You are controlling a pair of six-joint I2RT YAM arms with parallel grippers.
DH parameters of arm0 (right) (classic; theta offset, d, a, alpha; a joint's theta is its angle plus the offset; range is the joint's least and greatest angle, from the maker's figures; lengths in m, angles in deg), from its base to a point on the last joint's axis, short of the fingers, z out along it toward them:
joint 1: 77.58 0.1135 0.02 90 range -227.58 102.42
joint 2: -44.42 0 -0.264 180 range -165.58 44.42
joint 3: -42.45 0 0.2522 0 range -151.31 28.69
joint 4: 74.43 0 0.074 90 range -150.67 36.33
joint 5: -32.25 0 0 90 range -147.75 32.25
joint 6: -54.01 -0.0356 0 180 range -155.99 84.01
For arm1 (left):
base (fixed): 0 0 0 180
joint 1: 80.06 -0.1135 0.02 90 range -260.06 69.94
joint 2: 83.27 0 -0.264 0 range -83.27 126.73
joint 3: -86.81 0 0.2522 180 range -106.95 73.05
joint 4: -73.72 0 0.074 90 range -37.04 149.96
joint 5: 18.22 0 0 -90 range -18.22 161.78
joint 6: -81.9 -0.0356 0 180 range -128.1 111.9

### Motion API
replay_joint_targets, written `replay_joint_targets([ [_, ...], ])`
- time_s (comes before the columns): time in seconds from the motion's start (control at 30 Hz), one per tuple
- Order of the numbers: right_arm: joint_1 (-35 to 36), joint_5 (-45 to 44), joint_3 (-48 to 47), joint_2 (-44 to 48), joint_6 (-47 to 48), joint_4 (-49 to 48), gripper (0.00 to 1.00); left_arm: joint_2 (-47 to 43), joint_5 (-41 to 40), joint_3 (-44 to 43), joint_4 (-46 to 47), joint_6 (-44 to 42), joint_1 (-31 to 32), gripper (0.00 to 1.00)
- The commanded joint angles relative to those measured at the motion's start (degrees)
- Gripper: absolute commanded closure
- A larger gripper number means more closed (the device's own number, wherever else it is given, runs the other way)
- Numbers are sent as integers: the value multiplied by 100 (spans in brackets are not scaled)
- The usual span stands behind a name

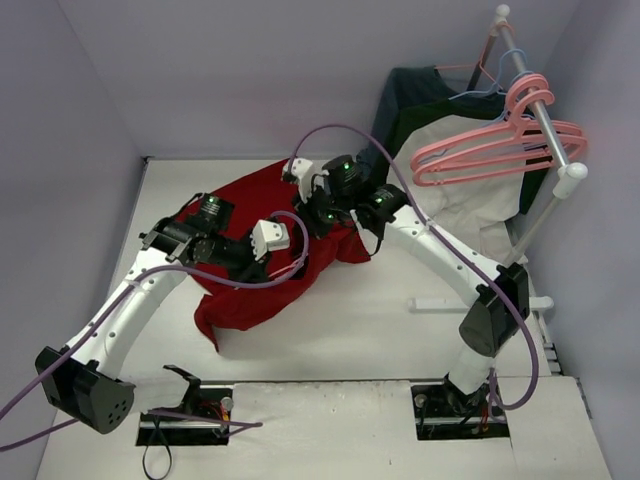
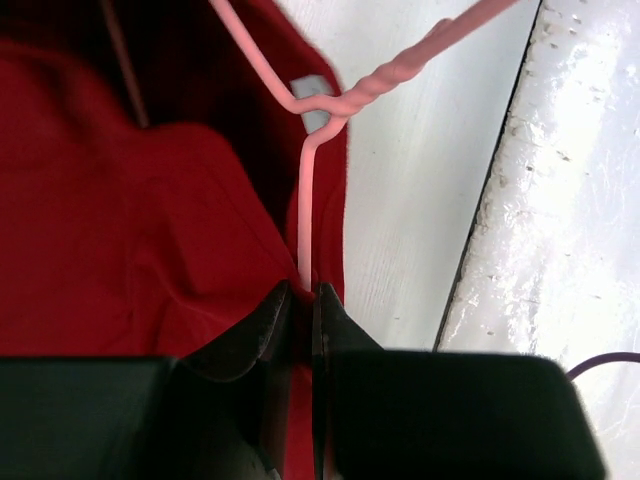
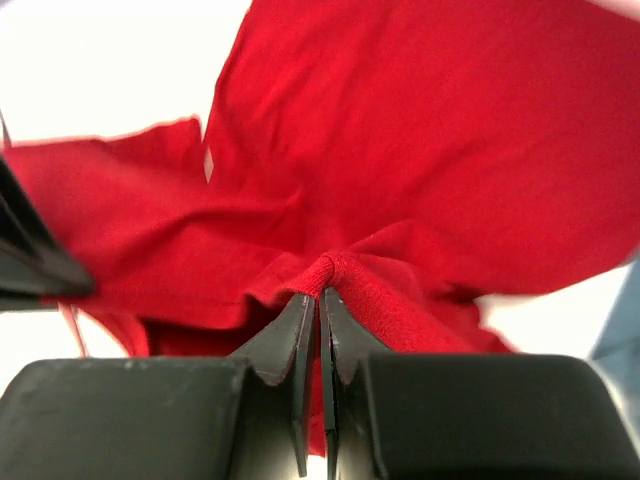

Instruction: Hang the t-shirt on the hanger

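Observation:
The deep-red t-shirt (image 1: 250,290) lies bunched on the white table between my arms. My left gripper (image 1: 298,262) is shut on one wire of the salmon-pink hanger (image 2: 304,200), just below its twisted neck. In the left wrist view the hanger lies over the red cloth (image 2: 120,230), and a small white label (image 2: 310,88) shows behind the neck. The left gripper (image 2: 303,292) pinches the wire tightly. My right gripper (image 1: 318,222) is shut on the shirt's ribbed collar (image 3: 335,272), which is pulled up into a fold between the jaws of the right gripper (image 3: 322,295).
A clothes rack (image 1: 548,115) stands at the back right with several pink hangers (image 1: 490,150) and a thin blue hanger (image 1: 500,78). A dark garment (image 1: 415,95) and a cream garment (image 1: 460,205) hang from it. Walls close the back and sides.

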Motion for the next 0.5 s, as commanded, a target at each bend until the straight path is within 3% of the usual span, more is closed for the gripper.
replay_joint_targets([
  [0.0,0,63,317,219,21,-145,100,-377,951,70,855,-67,-542,100],
  [0.13,-162,220,405,281,188,-127,82,-254,1180,150,1119,-145,-707,100],
  [0.2,-339,351,405,283,187,-115,64,-111,1271,156,1154,-191,-730,100],
  [0.27,-574,466,413,404,213,-102,53,27,1392,199,1203,-264,-738,100],
  [0.47,-1472,924,215,813,628,35,42,262,1597,274,1306,-465,-803,100],
])
